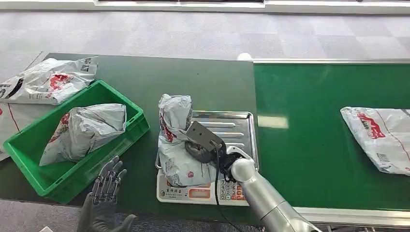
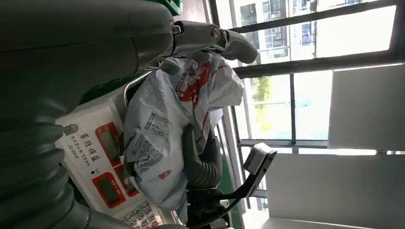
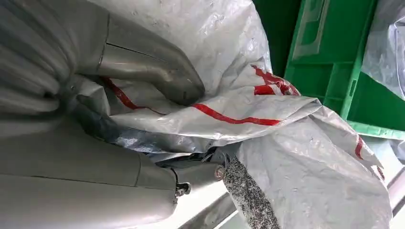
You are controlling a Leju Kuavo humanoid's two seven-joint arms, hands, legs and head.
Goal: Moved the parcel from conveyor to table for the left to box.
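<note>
A grey-white parcel [image 1: 175, 140] with red print lies crumpled on the steel tray [image 1: 237, 128] of a weighing scale [image 1: 193, 191] on the dark green table. My right hand [image 1: 205, 152] grips the parcel's right side. Up close, its thumb [image 3: 153, 71] presses on a fold of the parcel [image 3: 267, 143]. My left hand [image 1: 107, 186] hovers at the table's near edge, fingers spread and holding nothing, between the green box [image 1: 29, 154] and the scale. From the left wrist, the parcel [image 2: 162, 129] sits on the scale [image 2: 95, 157] with the right hand [image 2: 203, 167] behind it.
Inside the green box lies another grey parcel [image 1: 87, 128]. More parcels [image 1: 48, 82] are stacked at the table's far left. On the green conveyor [image 1: 314, 145] to the right, one parcel [image 1: 382, 137] rests near the edge of the picture.
</note>
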